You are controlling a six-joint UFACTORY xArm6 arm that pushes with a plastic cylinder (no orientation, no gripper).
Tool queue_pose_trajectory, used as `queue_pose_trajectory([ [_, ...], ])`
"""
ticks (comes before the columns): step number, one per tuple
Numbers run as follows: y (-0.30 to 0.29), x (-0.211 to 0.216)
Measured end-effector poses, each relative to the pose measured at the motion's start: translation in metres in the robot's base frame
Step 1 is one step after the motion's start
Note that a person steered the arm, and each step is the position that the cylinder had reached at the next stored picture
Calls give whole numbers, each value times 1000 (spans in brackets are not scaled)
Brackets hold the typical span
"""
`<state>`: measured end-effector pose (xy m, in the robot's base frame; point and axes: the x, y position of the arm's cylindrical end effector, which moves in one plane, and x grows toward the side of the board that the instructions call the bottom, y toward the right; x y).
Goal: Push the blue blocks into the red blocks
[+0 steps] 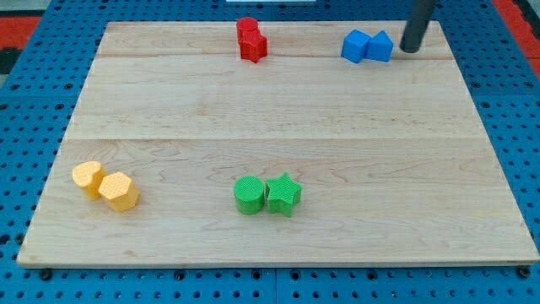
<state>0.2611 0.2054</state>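
Near the view's top right corner of the wooden worktop (278, 118), the dark rod comes down from above and my tip (408, 50) rests just to the right of the two blue blocks. Those blue blocks sit touching each other: the left blue block (355, 46) looks like a chunky cube-like piece, and the right blue block (380, 46) has a peaked, triangular top. The tip stands just beside the right one; whether it actually touches it I cannot tell. No fingers exist on this arm, only the plain rod, so there is no open or closed state to speak of.

Further to the view's left along the same top edge stand the red blocks (251, 40), two pieces pressed together, one behind the other; their exact shapes are hard to make out. A clear stretch of wood lies between them and the blue pair.

Down at the view's bottom, near the middle, a green round block (249, 195) touches a green star-shaped block (283, 194). Toward the bottom left, a yellow block (88, 178) touches a yellow hexagonal block (118, 191). Around the worktop runs a blue perforated board (34, 34)
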Motion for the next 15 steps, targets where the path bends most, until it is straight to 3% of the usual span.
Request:
queue_pose_trajectory([
  [1, -62, 0],
  [4, -77, -32],
  [5, -123, -43],
  [7, -131, -56],
  [9, -209, -41],
  [10, -141, -47],
  [12, 12, -7],
  [13, -36, 31],
  [15, -127, 17],
])
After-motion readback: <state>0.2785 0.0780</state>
